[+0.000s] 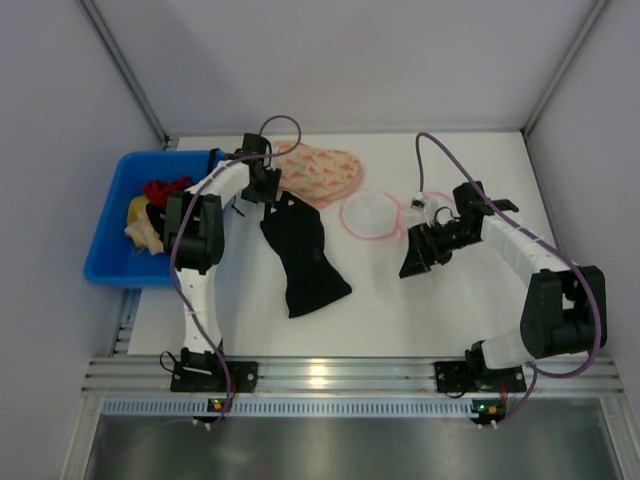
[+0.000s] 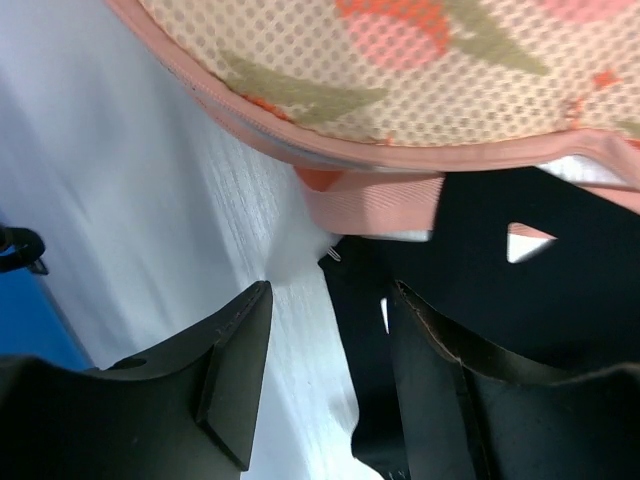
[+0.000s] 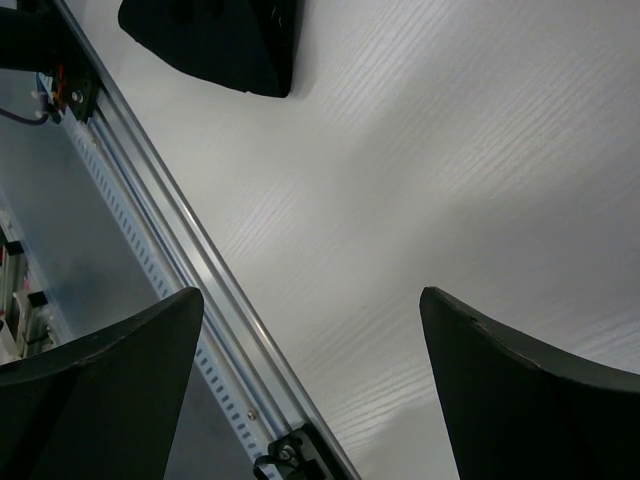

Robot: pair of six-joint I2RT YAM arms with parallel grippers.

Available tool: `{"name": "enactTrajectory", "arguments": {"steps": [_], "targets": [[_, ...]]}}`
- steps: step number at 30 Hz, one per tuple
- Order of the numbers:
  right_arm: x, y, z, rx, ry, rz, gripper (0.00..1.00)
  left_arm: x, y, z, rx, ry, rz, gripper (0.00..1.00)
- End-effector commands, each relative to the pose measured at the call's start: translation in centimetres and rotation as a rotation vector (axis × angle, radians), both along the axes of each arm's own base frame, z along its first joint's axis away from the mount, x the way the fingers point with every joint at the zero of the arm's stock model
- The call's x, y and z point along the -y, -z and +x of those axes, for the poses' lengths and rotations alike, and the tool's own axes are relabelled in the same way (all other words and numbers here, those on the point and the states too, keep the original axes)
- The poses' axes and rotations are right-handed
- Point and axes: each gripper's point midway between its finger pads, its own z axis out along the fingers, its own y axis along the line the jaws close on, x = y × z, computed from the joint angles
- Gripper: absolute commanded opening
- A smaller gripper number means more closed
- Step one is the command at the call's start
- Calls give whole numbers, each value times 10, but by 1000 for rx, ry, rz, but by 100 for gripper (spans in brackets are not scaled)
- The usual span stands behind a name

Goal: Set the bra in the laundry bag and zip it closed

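The black bra lies flat on the white table, running from near my left gripper toward the front. The laundry bag, a round white mesh pouch with a pink rim, lies to its right. My left gripper is open at the bra's far end. In the left wrist view my left gripper has black fabric between and under its fingers, not pinched. My right gripper is open and empty, front right of the bag. In the right wrist view my right gripper is over bare table, with the bra's end far off.
A peach-pink patterned heart-shaped piece lies behind the bra and touches it; it also shows in the left wrist view. A blue bin of clothes stands at the left. The metal rail runs along the table's near edge.
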Motion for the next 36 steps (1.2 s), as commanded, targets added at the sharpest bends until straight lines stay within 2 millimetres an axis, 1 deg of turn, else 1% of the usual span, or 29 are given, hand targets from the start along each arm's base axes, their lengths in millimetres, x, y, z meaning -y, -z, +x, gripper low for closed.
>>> {"name": "enactTrajectory", "arguments": {"steps": [1, 3, 4, 6, 8, 9, 11, 12, 13, 15, 16, 18, 19, 21, 22, 23, 24, 26, 27, 29, 30, 31, 32, 33, 34, 35, 36], "targets": [[0, -11, 8, 55, -13, 9, 91, 12, 0, 12, 19, 11, -62, 55], [0, -10, 8, 50, -13, 8, 91, 12, 6, 12, 7, 9, -66, 54], [0, -9, 8, 50, -14, 8, 91, 12, 14, 11, -8, 8, -63, 54], [1, -9, 7, 46, -12, 5, 91, 10, 21, 11, -19, 0, -56, 50], [1, -9, 7, 49, -14, 2, 91, 12, 30, 7, -41, 2, -60, 48], [1, -9, 6, 48, -15, 1, 91, 11, 33, 3, -52, 1, -57, 42], [2, -9, 5, 48, -16, -2, 91, 13, 38, -1, -66, 6, -66, 36], [2, -9, 6, 51, -17, -2, 91, 14, 41, -4, -77, 10, -66, 29], [2, -10, 6, 52, -18, -2, 91, 14, 42, -6, -82, 14, -66, 24], [2, -10, 7, 52, -18, -2, 90, 15, 44, -10, -93, 21, -76, 18], [2, -10, 7, 51, -16, 0, 91, 16, 40, -10, -86, 26, -80, 9], [2, -11, 8, 54, -15, 0, 91, 18, 35, -14, -84, 37, -90, 1], [1, -12, 9, 59, -16, 1, 91, 18, 20, -13, -56, 40, -94, 0], [1, -15, 9, 66, -17, 5, 90, 19, 5, -15, -31, 57, -104, 0], [0, -16, 10, 65, -15, 7, 90, 20, -15, -14, 8, 64, -111, 0], [0, -17, 10, 66, -16, 8, 90, 20, -26, -15, 29, 73, -119, 0], [0, -18, 11, 71, -15, 11, 90, 21, -48, -16, 71, 85, -125, 0], [-1, -20, 11, 75, -16, 14, 90, 27, -68, -20, 110, 132, -153, 0], [-1, -21, 11, 77, -15, 16, 90, 28, -86, -25, 143, 151, -163, 0], [-2, -22, 10, 77, -14, 25, 90, 35, -97, -34, 160, 214, -187, 0], [-2, -21, 8, 73, -15, 27, 90, 38, -105, -42, 173, 240, -196, 0], [-2, -21, 8, 72, -13, 29, 90, 39, -107, -47, 179, 272, -191, 0], [-2, -21, 7, 70, -14, 33, 90, 45, -102, -58, 159, 308, -205, 0], [-3, -19, 6, 66, -17, 34, 90, 51, -110, -65, 176, 341, -211, 0], [-3, -19, 5, 62, -17, 33, 90, 54, -110, -70, 177, 367, -210, 0], [-3, -17, 5, 59, -17, 33, 90, 64, -104, -83, 154, 411, -236, 0], [-2, -17, 4, 58, -16, 32, 90, 67, -108, -90, 161, 434, -244, 0]]}}
